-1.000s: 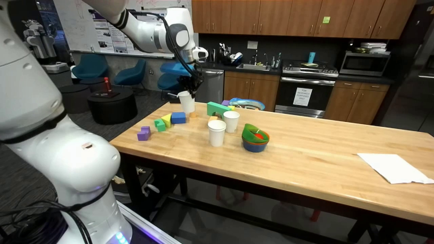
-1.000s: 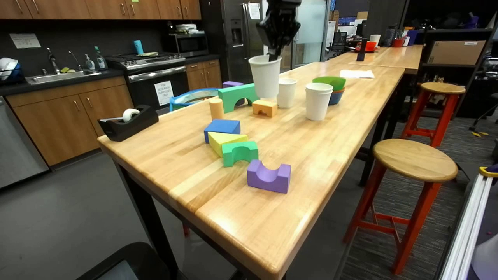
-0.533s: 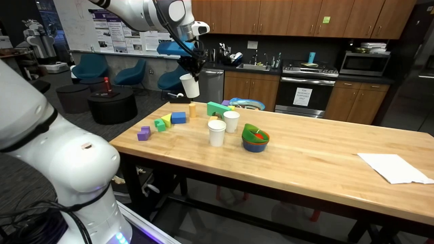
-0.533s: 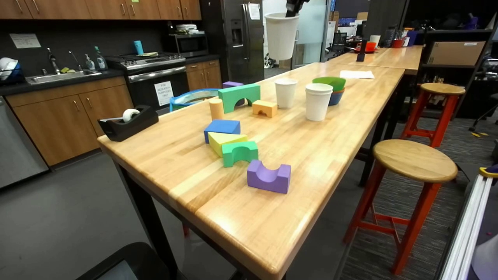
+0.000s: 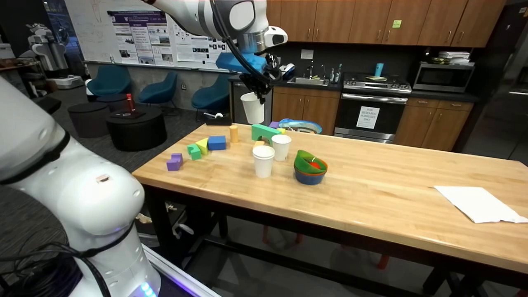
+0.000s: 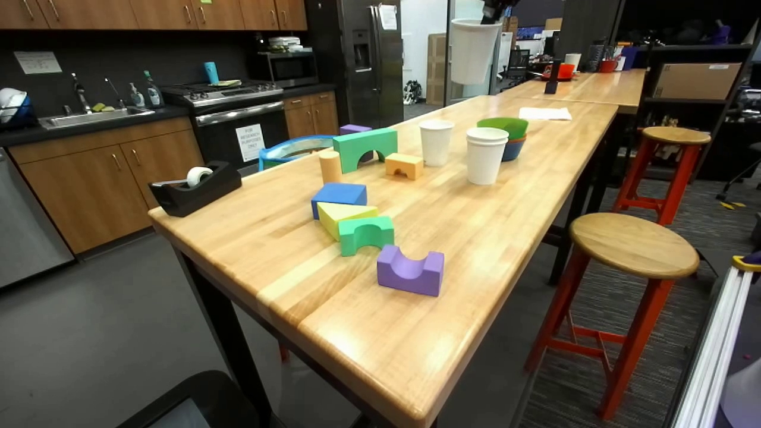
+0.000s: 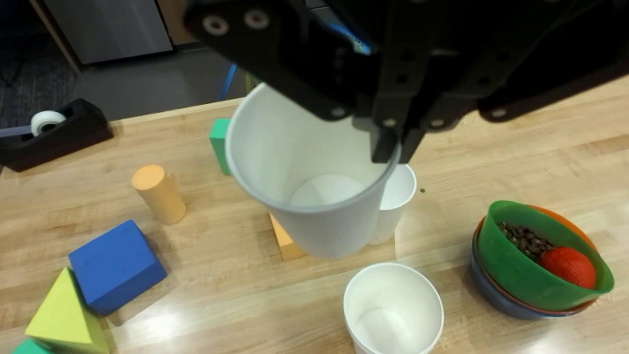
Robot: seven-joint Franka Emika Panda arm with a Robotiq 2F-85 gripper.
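The wrist view shows a white cup (image 7: 314, 147) held by its rim: the hand (image 7: 399, 147) has its fingers pinched together on the thin wall, one inside and one outside. In both exterior views the cup hangs slightly tilted, apart from the bench (image 6: 475, 226). Gripped at one spot only, it could swivel or slip if the arm jerks, and squeezing harder might crease the wall. Because its base hangs lowest, a low pass could knock the standing cup (image 5: 281, 148) or the green arch (image 5: 264, 133). Beside that cup are what look like stacked cups (image 5: 263, 163); farther out, a green bowl (image 7: 521, 278) sits aslant on an orange bowl (image 7: 570, 223) and a blue bowl (image 5: 309, 179), so a bump could spill its red ball (image 7: 570, 268) and dark bits (image 7: 526, 241). The peg (image 7: 159, 195) and blue block (image 7: 118, 265) stand well apart from these bowls.
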